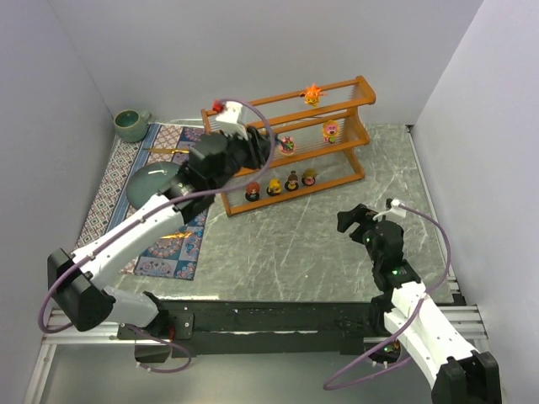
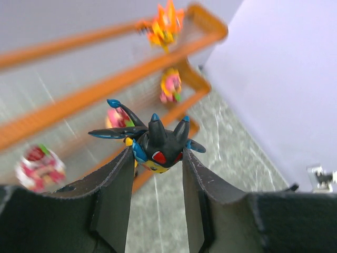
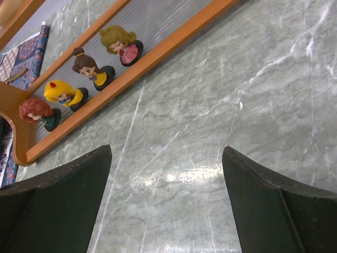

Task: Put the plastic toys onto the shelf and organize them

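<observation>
**Operator:** State of the left fingers?

**Technician:** The left fingers [image 2: 113, 195] pinch a black toy [image 2: 158, 143], one finger on each flank. The toy has blue-tipped ears, red eyes and a yellow patch underneath.

**Operator:** Location of that toy?

**Technician:** It is held off the worktop [image 1: 337, 252], in front of the left half of the shelf [image 1: 337, 183]. Contact with the shelf cannot be told, because the left arm [image 1: 143, 223] hides that spot in the top view.

**Operator:** State of the right fingers?

**Technician:** The right fingers [image 3: 68, 195] are spread wide with nothing between them. They sit low over bare worktop, on the near side of the shelf by its right end, and face the bottom tier.

**Operator:** Shelf contents?

**Technician:**
- Top tier: one orange toy [image 1: 312, 94], toward the right end.
- Middle tier: a pink toy [image 1: 287, 145] near the centre, and a pink-and-yellow toy [image 1: 332, 130] to its right.
- Bottom tier: four upright toys on dark round bases, in a row. From left to right they are the red-haired toy [image 3: 38, 112], yellow-haired toy [image 3: 63, 94], brown-haired toy [image 3: 89, 67] and blond toy [image 3: 120, 43].
- The left wrist view also shows a blurred red-and-white toy [image 2: 37, 166]. Its tier cannot be told.

**Operator:** Other items?

**Technician:** A patterned mat [image 1: 109, 198] lies left of the shelf with a grey dish [image 1: 152, 181] on it. A green cup [image 1: 132, 124] stands at the mat's far end.
</observation>
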Controlling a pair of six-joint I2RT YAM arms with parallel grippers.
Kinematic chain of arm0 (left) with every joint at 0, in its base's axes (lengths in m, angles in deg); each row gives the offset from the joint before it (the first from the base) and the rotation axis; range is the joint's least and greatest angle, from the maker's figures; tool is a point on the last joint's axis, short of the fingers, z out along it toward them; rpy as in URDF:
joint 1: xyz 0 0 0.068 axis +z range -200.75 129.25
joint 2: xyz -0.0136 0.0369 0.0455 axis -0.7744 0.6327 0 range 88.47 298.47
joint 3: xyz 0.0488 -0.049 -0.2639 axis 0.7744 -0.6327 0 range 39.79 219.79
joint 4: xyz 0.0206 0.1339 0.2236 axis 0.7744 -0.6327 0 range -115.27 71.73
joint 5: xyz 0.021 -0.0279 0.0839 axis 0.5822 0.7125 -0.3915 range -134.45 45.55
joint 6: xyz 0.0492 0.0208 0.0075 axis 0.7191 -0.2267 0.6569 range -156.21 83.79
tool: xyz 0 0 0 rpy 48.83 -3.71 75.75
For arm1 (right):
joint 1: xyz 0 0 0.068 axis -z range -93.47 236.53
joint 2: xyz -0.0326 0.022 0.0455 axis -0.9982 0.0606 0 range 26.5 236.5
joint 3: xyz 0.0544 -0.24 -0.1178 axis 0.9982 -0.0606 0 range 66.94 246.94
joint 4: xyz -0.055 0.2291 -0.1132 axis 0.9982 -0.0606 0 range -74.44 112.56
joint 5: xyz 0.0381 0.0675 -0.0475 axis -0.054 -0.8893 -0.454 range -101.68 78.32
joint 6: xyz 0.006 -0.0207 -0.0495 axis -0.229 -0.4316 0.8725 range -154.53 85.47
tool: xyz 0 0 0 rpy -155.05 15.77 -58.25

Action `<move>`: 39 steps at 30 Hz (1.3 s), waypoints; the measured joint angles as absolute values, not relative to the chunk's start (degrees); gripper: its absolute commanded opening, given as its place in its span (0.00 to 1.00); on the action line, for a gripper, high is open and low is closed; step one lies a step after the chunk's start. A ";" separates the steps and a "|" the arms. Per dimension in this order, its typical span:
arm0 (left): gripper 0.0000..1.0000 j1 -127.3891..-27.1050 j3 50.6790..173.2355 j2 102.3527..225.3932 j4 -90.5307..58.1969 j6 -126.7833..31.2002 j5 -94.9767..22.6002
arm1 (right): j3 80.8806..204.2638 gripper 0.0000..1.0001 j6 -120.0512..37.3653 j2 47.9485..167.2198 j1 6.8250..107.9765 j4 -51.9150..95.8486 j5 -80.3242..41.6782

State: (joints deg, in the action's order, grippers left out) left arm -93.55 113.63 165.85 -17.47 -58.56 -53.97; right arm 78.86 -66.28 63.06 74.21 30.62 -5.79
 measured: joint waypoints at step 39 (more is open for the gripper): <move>0.11 -74.47 143.29 189.59 -30.94 -57.80 -31.74 | 78.60 0.92 -65.95 67.19 74.21 34.31 -9.46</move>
State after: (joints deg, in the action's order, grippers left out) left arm -74.47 143.29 189.59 -30.94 -57.80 -31.74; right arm 78.60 -65.95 67.19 74.21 34.31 -9.46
